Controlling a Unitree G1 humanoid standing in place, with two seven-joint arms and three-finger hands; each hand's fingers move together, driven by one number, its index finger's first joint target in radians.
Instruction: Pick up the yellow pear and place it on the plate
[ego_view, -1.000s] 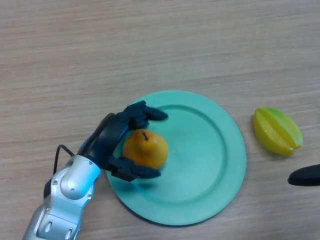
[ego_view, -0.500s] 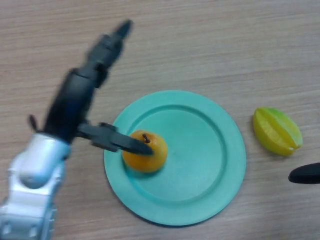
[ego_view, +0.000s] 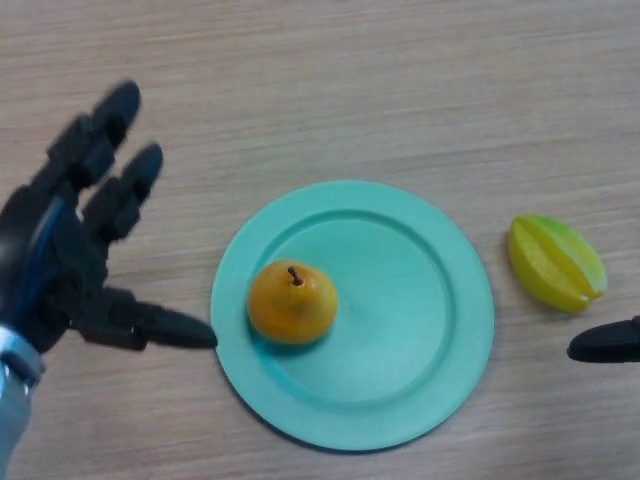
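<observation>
The yellow-orange pear (ego_view: 291, 302) with a dark stem stands upright on the left part of the green plate (ego_view: 420, 300). My left hand (ego_view: 60, 260) is raised at the view's left, apart from the pear, open with its fingers spread and straight; its thumb (ego_view: 160, 326) points toward the plate's left rim. Only a black fingertip of my right hand (ego_view: 605, 341) shows at the right edge, off the plate.
A yellow-green star fruit (ego_view: 555, 262) lies on the wooden table to the right of the plate, just above the right hand's fingertip.
The left hand has let go of the pear, opened wide and drawn back to the left and up. The pear stays on the plate. The right hand has barely moved.
</observation>
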